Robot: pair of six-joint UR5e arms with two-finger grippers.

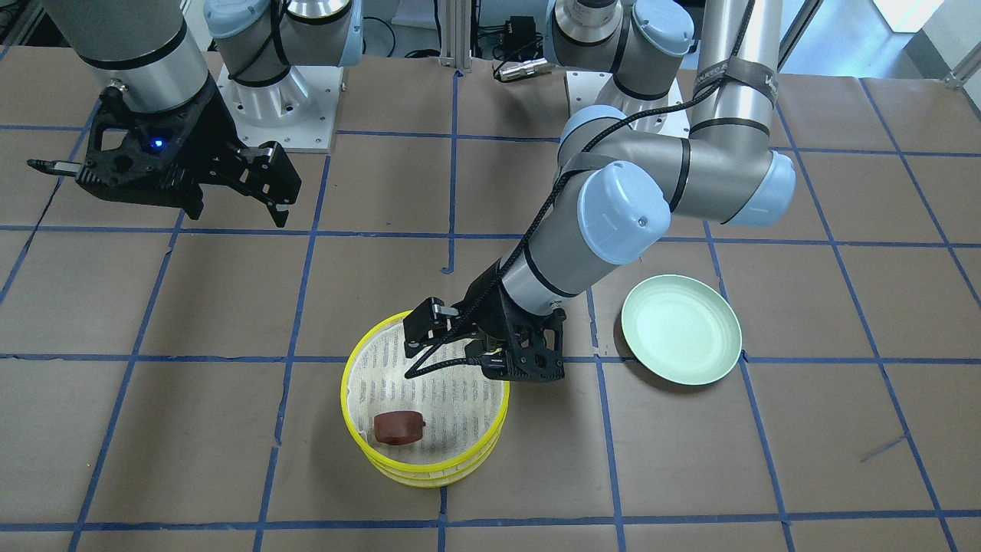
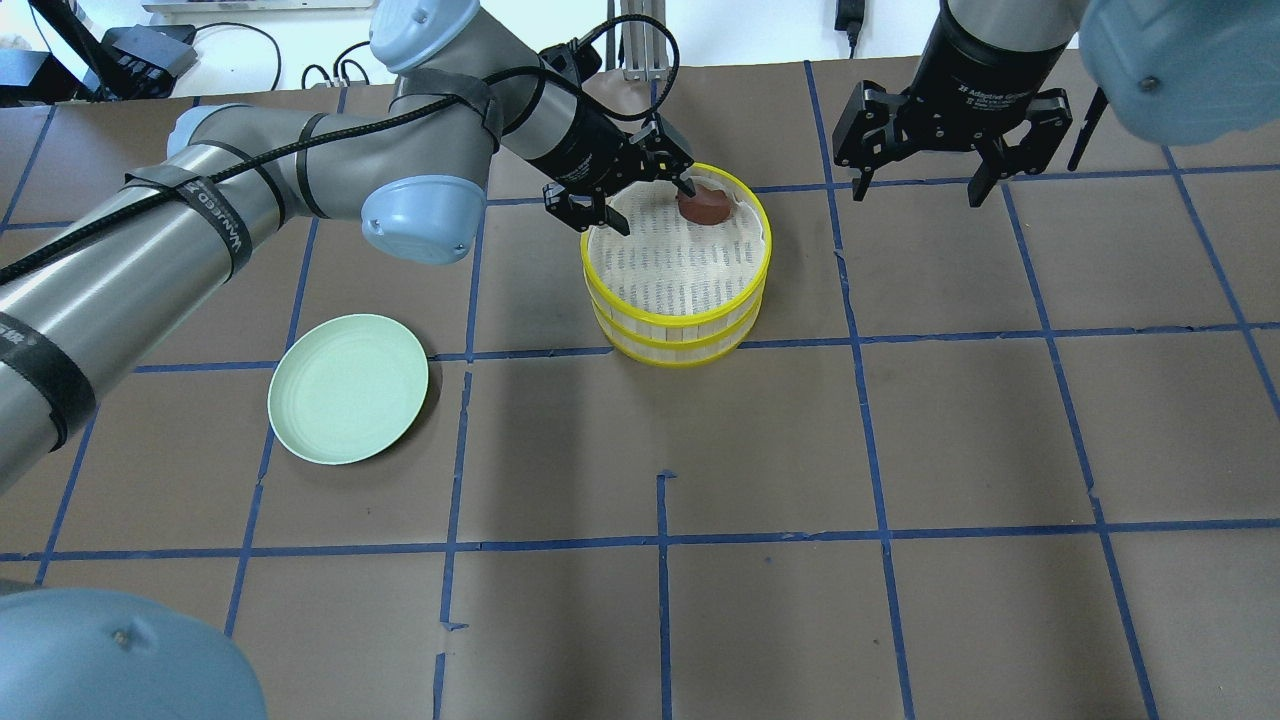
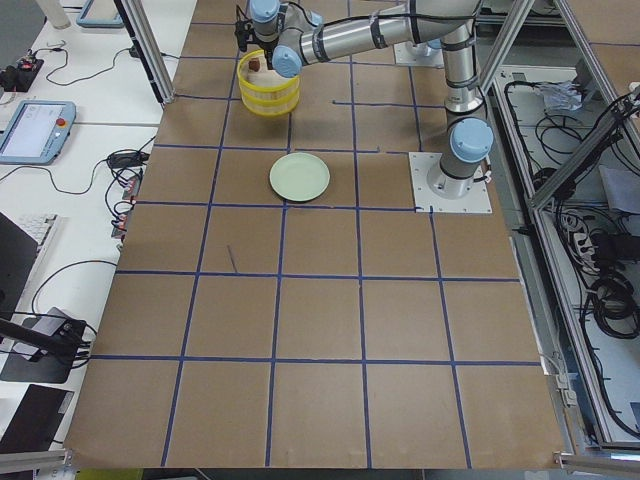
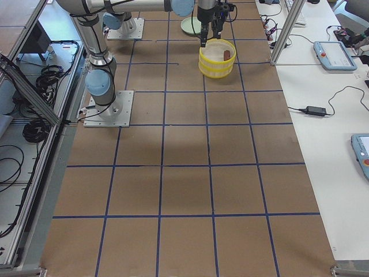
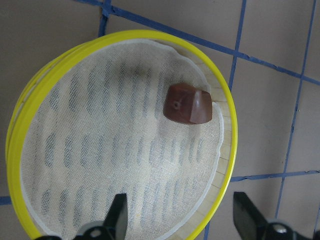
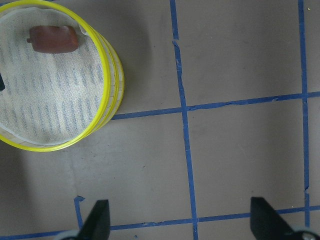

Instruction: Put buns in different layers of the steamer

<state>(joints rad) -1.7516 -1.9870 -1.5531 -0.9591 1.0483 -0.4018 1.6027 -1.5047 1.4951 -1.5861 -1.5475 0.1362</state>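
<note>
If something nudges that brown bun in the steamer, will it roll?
The brown bun looks blocky, flat-faced, so it probably slides rather than rolls. The mesh cloth beneath likely drags on it. The nearby yellow rim should stop it.

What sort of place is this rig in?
Probably a robotics lab cell, not a kitchen: the table is papered brown with a blue tape grid, a teach pendant lies beside it, and loose cables run alongside.
</note>
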